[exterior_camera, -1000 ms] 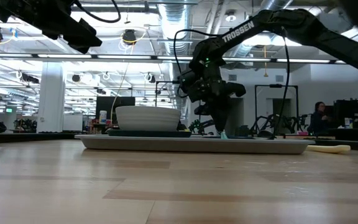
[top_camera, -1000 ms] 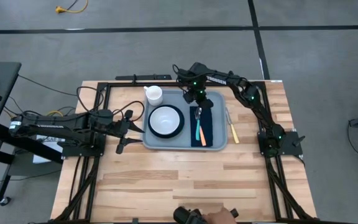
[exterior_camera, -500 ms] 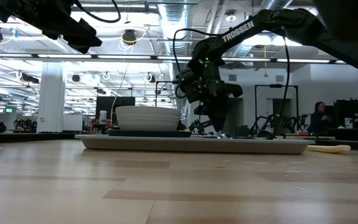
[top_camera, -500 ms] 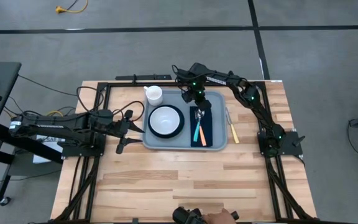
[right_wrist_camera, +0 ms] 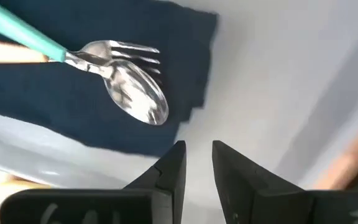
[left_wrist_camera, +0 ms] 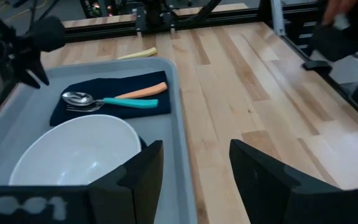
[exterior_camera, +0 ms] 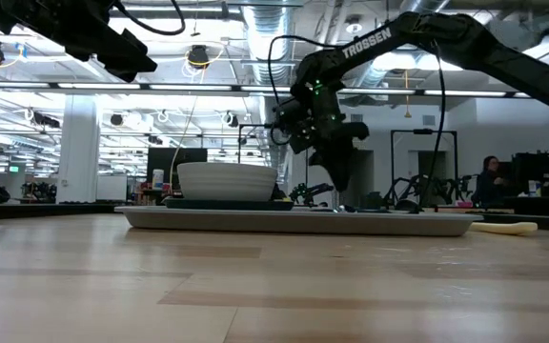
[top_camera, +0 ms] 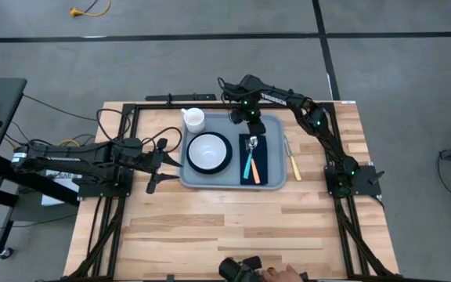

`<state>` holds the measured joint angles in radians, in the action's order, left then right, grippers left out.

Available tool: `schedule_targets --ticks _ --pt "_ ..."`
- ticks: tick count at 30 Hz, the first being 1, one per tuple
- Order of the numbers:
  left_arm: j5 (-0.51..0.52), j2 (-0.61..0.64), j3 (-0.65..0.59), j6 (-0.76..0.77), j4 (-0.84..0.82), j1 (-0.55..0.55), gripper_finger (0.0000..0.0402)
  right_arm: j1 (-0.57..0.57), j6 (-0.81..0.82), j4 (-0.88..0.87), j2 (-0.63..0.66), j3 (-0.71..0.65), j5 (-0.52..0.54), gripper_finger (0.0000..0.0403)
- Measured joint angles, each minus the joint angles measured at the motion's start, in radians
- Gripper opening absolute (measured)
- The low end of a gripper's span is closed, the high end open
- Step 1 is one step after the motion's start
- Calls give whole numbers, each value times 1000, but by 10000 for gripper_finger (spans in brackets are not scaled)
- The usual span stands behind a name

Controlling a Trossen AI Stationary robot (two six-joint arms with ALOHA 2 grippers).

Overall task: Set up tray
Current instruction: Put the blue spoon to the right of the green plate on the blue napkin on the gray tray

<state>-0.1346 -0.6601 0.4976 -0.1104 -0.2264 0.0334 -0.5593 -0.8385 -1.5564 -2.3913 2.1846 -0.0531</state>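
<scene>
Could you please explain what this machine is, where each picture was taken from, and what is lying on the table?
These are two robot arms at a wooden table. One camera looks straight down, one sits at table height, and one rides on each wrist. On the grey tray lie a white bowl and a dark napkin carrying a spoon and fork. A white cup stands on the tray. The right gripper hovers over the napkin, fingers slightly apart, holding nothing. The left gripper waits open beside the tray.

Fork (right_wrist_camera: 126, 51) partly under spoon (right_wrist_camera: 138, 93)
</scene>
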Motion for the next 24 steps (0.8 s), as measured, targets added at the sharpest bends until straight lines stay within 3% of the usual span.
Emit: schedule_targets --ticks 9,17,20,24 --pt "51 0 0 22 0 0 176 -28 299 -15 97 51 -50 71" --pt "-81 -1 -74 26 101 0 176 -43 592 -11 198 26 -348 71" --pt "-95 0 -141 45 192 0 176 -8 729 -15 216 -32 -337 71" --pt "-95 0 -211 87 258 0 176 53 875 0 243 -136 -219 71"
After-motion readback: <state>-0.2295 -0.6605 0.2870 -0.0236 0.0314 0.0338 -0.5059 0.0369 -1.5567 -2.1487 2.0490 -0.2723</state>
